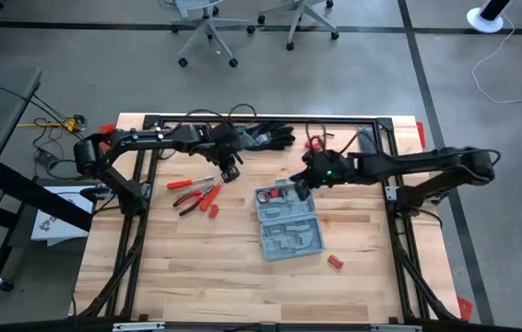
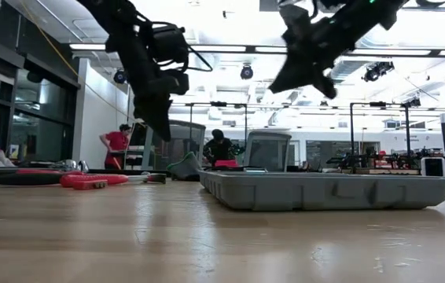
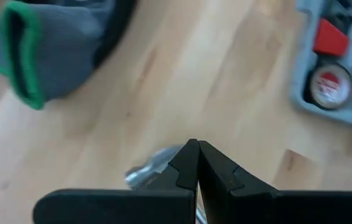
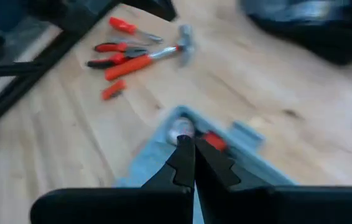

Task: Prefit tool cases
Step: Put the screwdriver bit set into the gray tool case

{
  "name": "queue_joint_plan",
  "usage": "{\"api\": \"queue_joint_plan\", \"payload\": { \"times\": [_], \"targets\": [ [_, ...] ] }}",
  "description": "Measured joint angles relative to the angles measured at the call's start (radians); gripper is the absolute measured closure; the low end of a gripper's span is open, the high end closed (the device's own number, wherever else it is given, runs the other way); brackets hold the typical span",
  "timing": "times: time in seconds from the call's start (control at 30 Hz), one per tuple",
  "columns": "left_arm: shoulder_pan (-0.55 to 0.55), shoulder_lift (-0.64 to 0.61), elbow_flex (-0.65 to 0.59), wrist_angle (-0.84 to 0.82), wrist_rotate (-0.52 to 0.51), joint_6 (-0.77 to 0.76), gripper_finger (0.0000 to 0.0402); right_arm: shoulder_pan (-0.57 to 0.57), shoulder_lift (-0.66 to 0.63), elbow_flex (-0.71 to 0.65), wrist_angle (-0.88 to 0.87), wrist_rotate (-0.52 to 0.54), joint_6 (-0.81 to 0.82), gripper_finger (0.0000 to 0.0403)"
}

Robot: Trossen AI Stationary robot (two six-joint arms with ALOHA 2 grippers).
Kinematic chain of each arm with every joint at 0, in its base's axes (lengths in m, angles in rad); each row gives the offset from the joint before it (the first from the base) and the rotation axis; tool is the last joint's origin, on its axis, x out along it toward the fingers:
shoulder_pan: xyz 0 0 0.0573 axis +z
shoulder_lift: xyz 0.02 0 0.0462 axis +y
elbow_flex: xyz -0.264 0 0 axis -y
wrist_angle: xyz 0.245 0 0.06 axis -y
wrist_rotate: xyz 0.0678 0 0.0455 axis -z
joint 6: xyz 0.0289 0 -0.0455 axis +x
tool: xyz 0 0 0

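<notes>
High view: left gripper shut tight, holds nothing, hangs over hammer's head nr red-handled pliers. Right gripper also pinched closed, empty, hovers just above far edge of grey-blue rectangular plastic tool case, lying open mid-table. Case sits well right of left gripper, directly under and before right one.

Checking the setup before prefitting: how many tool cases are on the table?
1. The case lies mid-table, inside facing up, right of the red-handled tools, its far end under the right gripper. The arms may hide others behind.
</notes>
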Motion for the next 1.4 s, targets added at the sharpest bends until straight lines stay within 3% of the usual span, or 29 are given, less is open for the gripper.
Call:
{"api": "queue_joint_plan", "payload": {
  "times": [0.23, 0.5, 0.8, 1.03, 1.23, 1.4],
  "targets": [
    [0.04, 0.0, 0.0, 0.031, 0.05, -0.019, 0.0401, -0.005, -0.124, 0.0, -0.303, 0.185, 0.022, 0.0403],
    [0.022, 0.0, 0.0, 0.035, 0.052, -0.027, 0.0401, -0.054, -0.158, 0.0, -0.583, 0.249, 0.187, 0.0403],
    [-0.01, 0.0, 0.0, 0.087, 0.054, -0.037, 0.0401, -0.223, -0.124, 0.0, -0.409, 0.22, 0.112, 0.0403],
    [-0.038, 0.0, 0.0, 0.077, 0.054, -0.048, 0.0401, -0.336, -0.109, 0.0, -0.284, 0.05, -0.035, 0.0381],
    [-0.068, 0.0, 0.0, -0.106, 0.166, -0.032, 0.0401, -0.312, -0.102, 0.001, -0.275, 0.013, -0.048, 0.0326],
    [-0.146, -0.012, -0.073, -0.146, 0.012, -0.088, 0.0389, -0.235, -0.077, 0.001, -0.328, 0.041, -0.022, 0.0286]
  ]
}}
